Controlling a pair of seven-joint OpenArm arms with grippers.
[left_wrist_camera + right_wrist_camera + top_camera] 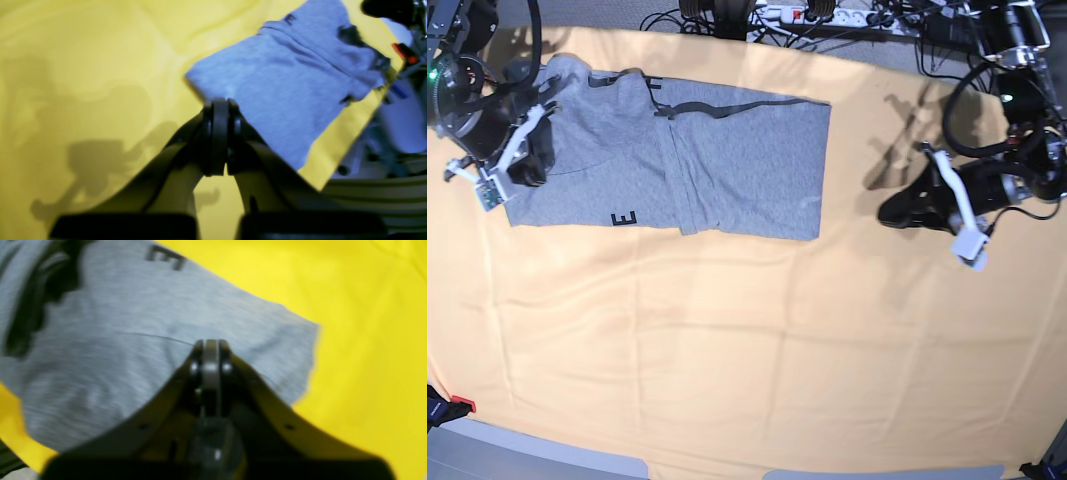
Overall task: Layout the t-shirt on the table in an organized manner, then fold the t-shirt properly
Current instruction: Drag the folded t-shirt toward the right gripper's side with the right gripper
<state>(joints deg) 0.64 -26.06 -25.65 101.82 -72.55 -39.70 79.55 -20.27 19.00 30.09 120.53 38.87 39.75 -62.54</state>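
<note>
Our left pincer hangs clenched and empty, the t-shirt well apart from it on the worktop. Our right pincer, clenched too, sits over the shirt's end.

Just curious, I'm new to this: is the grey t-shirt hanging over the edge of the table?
No, the t-shirt lies wholly on the table, with yellow cloth showing past every side of it.
</note>
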